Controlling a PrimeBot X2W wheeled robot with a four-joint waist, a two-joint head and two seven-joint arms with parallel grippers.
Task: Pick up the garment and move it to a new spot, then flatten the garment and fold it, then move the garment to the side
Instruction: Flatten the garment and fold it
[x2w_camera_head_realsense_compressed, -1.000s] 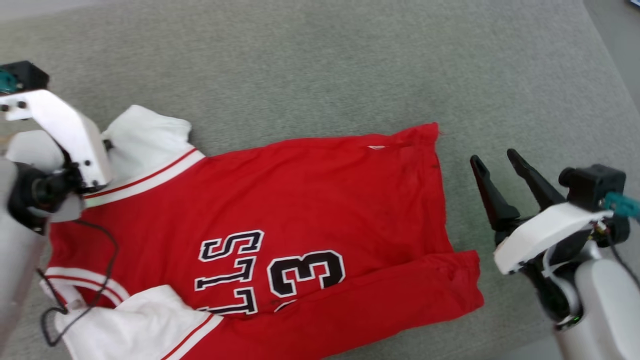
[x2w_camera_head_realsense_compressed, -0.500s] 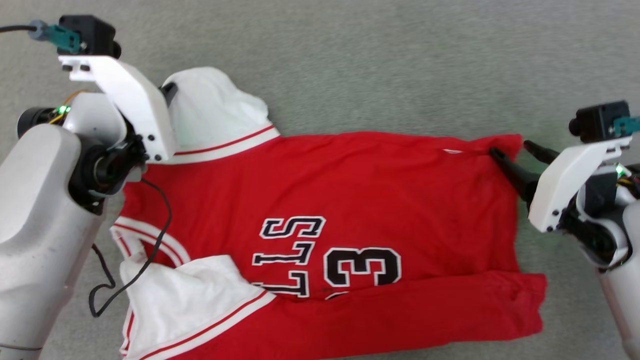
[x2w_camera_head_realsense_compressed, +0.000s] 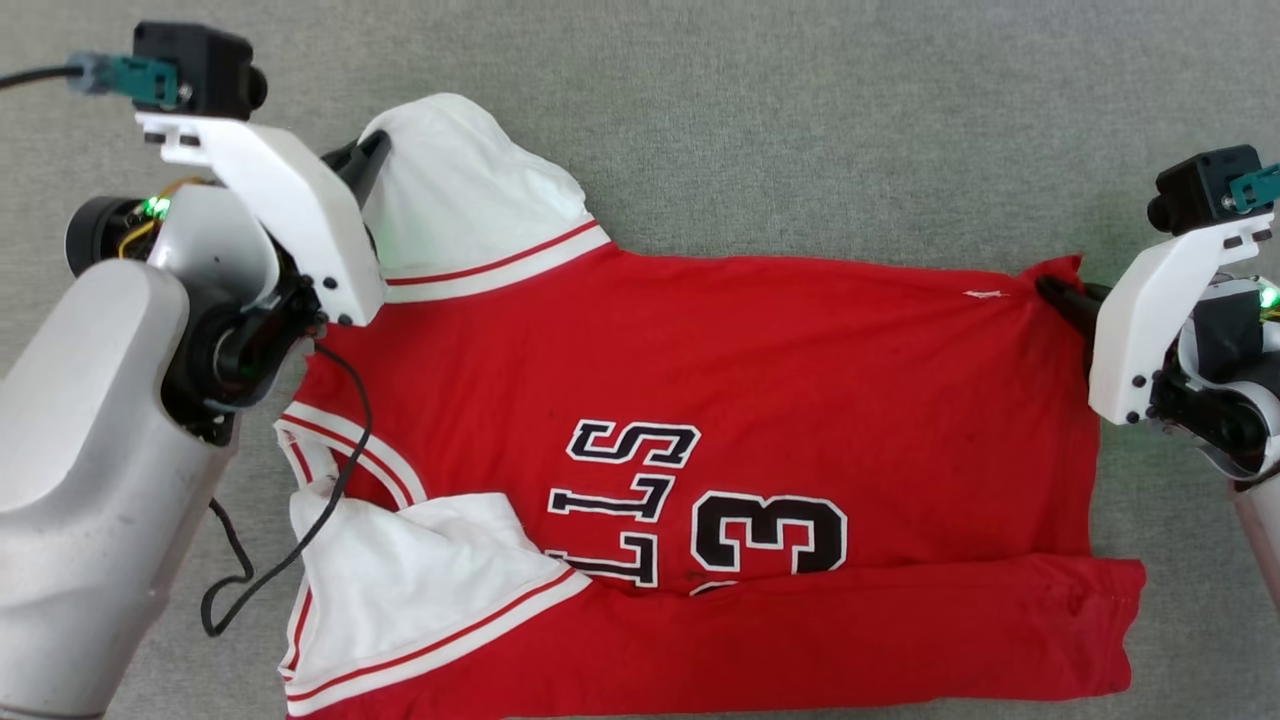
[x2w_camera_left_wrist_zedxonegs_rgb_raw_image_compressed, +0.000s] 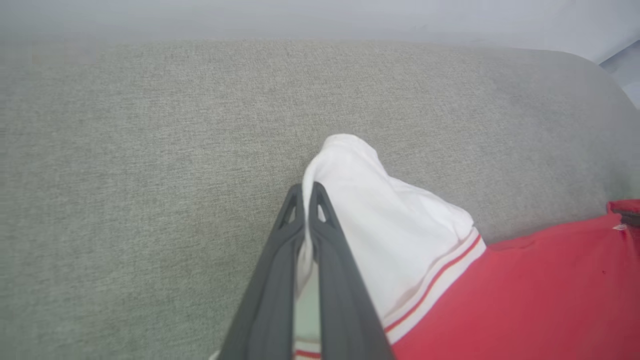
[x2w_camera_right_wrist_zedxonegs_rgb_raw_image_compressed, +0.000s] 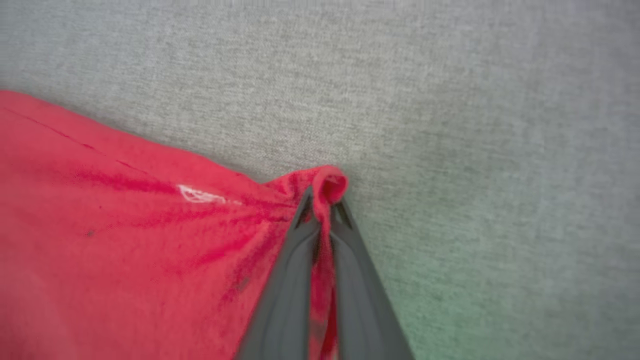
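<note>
You have the shirt (x2w_camera_head_realsense_compressed: 760, 400) lying lettering-up on the grey cushion (x2w_camera_head_realsense_compressed: 800, 120), held at both ends of its far edge. Your left gripper (x2w_camera_left_wrist_zedxonegs_rgb_raw_image_compressed: 306, 192) is clenched on the white sleeve (x2w_camera_left_wrist_zedxonegs_rgb_raw_image_compressed: 390, 210), and your right gripper (x2w_camera_right_wrist_zedxonegs_rgb_raw_image_compressed: 322, 200) is clenched on the red hem corner. This looks like the flatten-and-fold step. Next, lift both ends together, keep that edge taut, and carry it evenly.

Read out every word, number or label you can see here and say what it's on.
"LLS": black white-outlined block letters on the bright red soft T-shirt with white sleeves; the word's rest is covered by a fold.
"3": matching block numeral beside them; anything after it is hidden under the fold.
Small white mark near the shirt's hem: too small to read.
</note>
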